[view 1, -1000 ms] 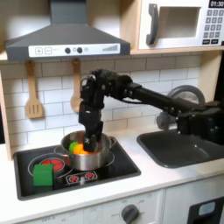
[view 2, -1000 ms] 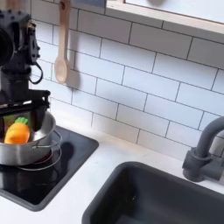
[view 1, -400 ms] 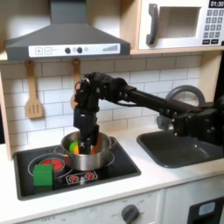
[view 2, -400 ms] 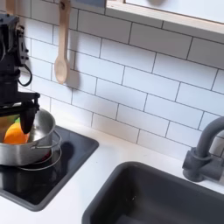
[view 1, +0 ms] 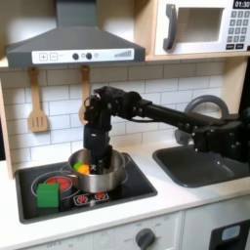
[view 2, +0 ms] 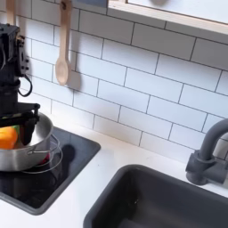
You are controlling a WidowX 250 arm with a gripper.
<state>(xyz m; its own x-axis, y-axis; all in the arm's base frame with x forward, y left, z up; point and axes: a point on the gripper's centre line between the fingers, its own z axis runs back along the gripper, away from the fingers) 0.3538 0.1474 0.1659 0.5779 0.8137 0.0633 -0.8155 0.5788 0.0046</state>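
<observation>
"What kind of place is this showing?"

"It is looking like a play kitchen. A stove (view 1: 83, 186) with red rings is sitting in the counter, and a silver pot (view 1: 98, 171) is standing on it. A vent hood (view 1: 73, 44) is hanging above, and a microwave (view 1: 200, 27) is sitting up high."

"What else is telling you?"

"White tiles (view 2: 134, 85) are covering the wall, wooden spoons (view 2: 62, 53) are hanging there, and a dark sink (view 2: 169, 200) with a tap (view 2: 209, 151) is sitting beside the stove."

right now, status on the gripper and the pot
Gripper down inside the steel pot, jaw state unclear. Orange item in pot. Green block sits clear on the stove.
</observation>
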